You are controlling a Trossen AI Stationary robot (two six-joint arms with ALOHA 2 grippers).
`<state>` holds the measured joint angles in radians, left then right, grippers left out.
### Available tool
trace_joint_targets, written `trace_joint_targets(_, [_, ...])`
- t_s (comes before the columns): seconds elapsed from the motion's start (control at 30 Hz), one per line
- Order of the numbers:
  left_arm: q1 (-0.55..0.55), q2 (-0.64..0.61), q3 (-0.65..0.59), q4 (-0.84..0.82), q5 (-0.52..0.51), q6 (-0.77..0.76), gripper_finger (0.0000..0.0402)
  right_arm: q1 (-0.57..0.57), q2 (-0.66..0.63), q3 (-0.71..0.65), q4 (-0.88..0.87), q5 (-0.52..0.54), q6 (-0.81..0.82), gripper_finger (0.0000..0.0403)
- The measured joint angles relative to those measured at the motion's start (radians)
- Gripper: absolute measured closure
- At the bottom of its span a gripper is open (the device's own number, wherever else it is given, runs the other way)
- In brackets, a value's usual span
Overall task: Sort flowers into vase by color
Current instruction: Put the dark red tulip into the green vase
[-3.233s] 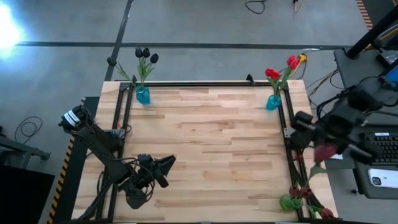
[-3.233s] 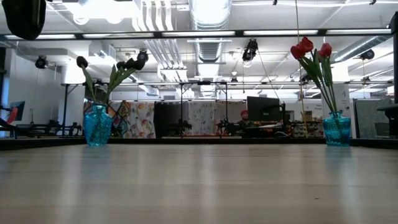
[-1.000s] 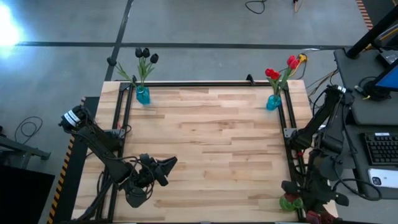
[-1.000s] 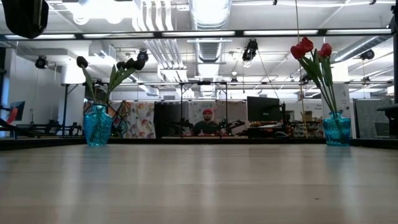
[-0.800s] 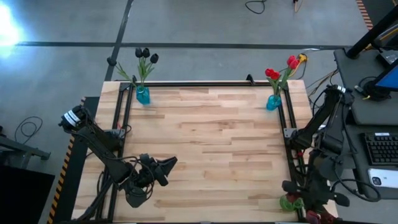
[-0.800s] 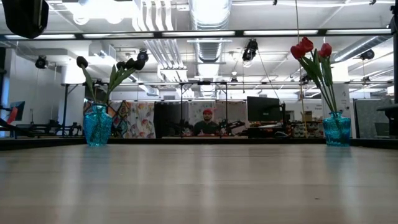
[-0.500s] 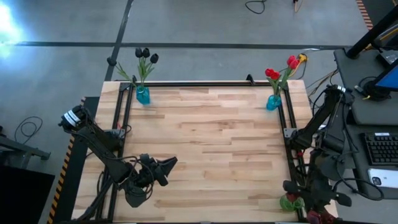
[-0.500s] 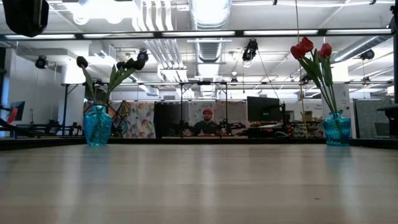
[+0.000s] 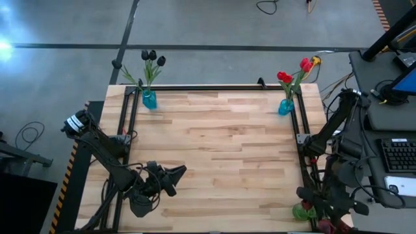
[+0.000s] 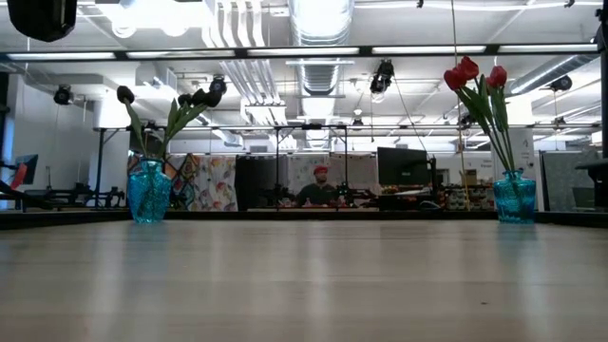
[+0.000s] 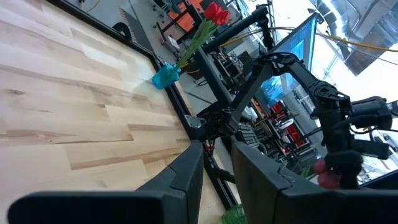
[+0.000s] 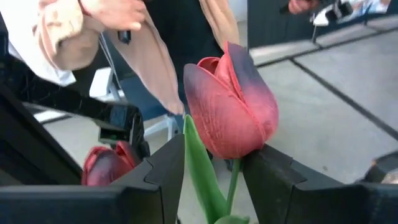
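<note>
Red, with a darker flush up one side, a closed artificial tulip head [image 12: 230, 102] fills the right wrist view. Its thin green stem and one leaf run down between the fingers of the right claw [image 12: 211, 155]. Those fingers stand clearly apart on either side of the stem and do not pinch it, so the claw is open around the flower, not gripping it.

A few seconds ago this arm was higher up beside the counter's right edge. It has since swung down to the near right corner, off the pale wooden counter [image 9: 221, 149]. There the right claw [image 9: 320, 207] points nearly level among the unsorted tulips [image 9: 305, 212] standing in a green vase. Within the last second its jaws have also parted. I read that as lining up the next pick, with closing on the stem still to come.

A second red tulip head [image 12: 106, 165] lies just behind, and a person's hand [image 12: 115, 12] shows in the room beyond.

Two vases stand at the far corners. The blue glass vase of black tulips [image 9: 149, 99] is on the left, and the blue glass vase of red tulips [image 9: 286, 106] is on the right. This flower belongs in the red one.

Over the near left of the counter waits the left claw [image 9: 177, 172], fingers slightly parted and empty.
</note>
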<state>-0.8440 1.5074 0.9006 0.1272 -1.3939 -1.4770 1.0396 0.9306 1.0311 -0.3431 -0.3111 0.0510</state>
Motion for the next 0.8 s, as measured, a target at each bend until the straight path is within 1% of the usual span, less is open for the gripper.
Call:
trace_joint_targets(0.13, [0.0, 0.0, 0.002, -0.003, 0.0, 0.002, 0.0327, 0.004, 0.003, 0.02, -0.073, -0.001, 0.015, 0.0264])
trace_joint_targets(0.3, [0.0, 0.0, 0.002, -0.003, 0.0, 0.002, 0.0327, 0.004, 0.003, 0.021, -0.149, 0.0, 0.109, 0.0279])
trace_joint_targets(0.47, [0.0, 0.0, 0.003, -0.014, -0.001, 0.002, 0.0327, 0.017, 0.008, 0.041, -0.212, 0.004, 0.176, 0.0284])
trace_joint_targets(0.57, [0.0, 0.0, 0.003, -0.018, -0.001, 0.002, 0.0327, 0.039, 0.024, 0.098, -0.278, 0.051, 0.176, 0.0284])
trace_joint_targets(0.73, [0.0, 0.0, 0.003, -0.019, -0.001, 0.002, 0.0327, 0.075, 0.071, 0.192, -0.481, 0.179, 0.164, 0.0284])
trace_joint_targets(0.8, [0.0, 0.0, 0.003, -0.019, -0.001, 0.002, 0.0327, 0.08, 0.093, 0.205, -0.526, 0.192, 0.187, 0.0284])
